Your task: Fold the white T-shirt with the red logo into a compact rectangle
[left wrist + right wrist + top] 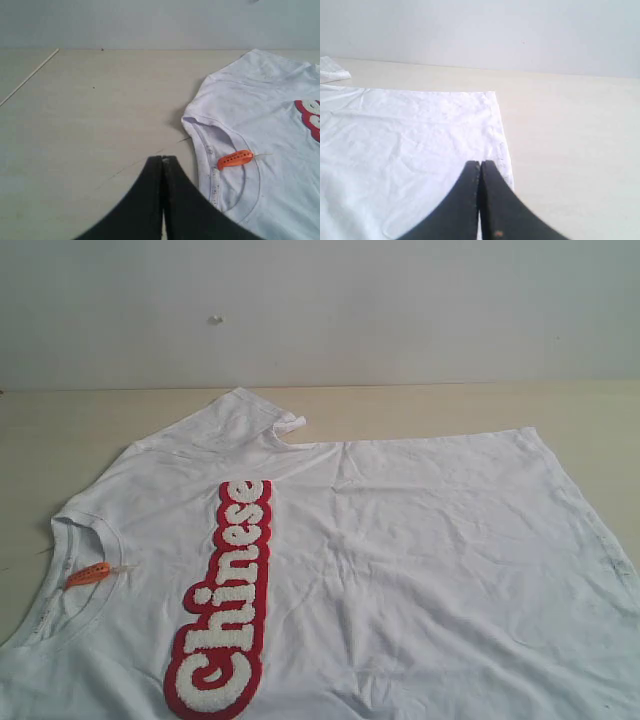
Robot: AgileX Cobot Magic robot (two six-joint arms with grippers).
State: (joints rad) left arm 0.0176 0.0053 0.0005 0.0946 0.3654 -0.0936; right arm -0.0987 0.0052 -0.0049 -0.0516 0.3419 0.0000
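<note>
Lying flat on the worktop (500, 405), the shirt (420, 540) looks light and limp, best pinched at collar (202, 145) and hem (499, 135); left gripper (163, 159) and right gripper (480, 163) are closed, empty.

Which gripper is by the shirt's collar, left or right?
Left gripper: shut, over bare table beside the collar and its orange tag. Right gripper is over the plain hem corner, no collar in its view.
</note>
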